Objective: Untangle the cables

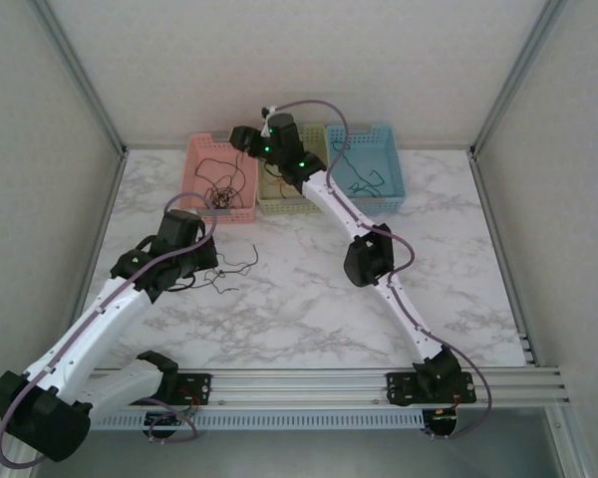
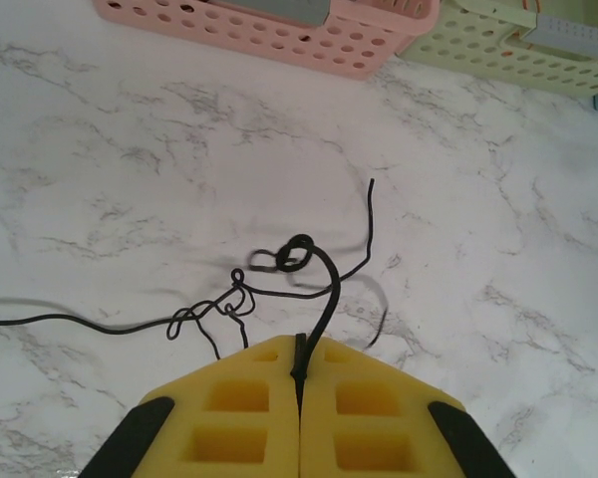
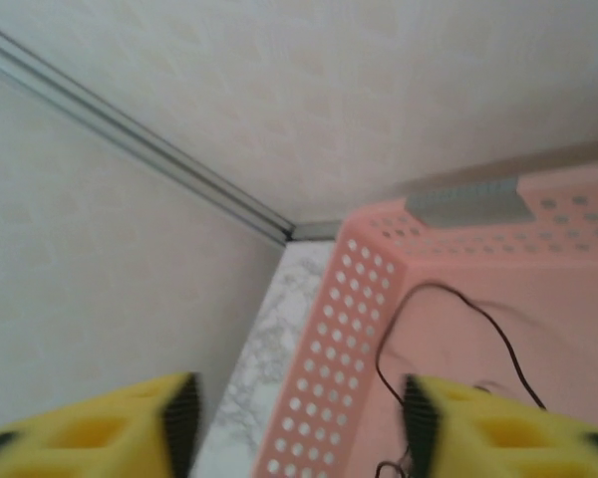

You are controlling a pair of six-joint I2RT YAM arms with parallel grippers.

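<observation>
The left jaws are pressed shut, their yellow pads (image 2: 239, 418) pinching a black cable (image 2: 325, 289) right at the seam. That hold looks meant to anchor one end while the snarl is drawn apart. From the pads the cable arches up into a small tight knot (image 2: 295, 254) lying on the marble tabletop (image 2: 498, 249) just ahead. A looser tangle (image 2: 229, 299) sits beside the knot, with one strand trailing off to the left and a free end curling toward the baskets.

Farther back, three baskets stand in a row against the rear wall, probably one for each colour of cable. The pink basket (image 1: 221, 215) holds a loose heap of black wires (image 1: 219, 184). The green basket (image 1: 284, 206) is partly hidden under the right arm, but I can still see dark wires in it. The blue basket (image 1: 381, 202) holds a thin dark wire (image 1: 359, 179), perhaps teal.

The right jaws stand wide apart and hold nothing. They hang over the far end of the pink basket, where a black strand (image 3: 478, 319) lies on its floor, as if poised to reach in
</observation>
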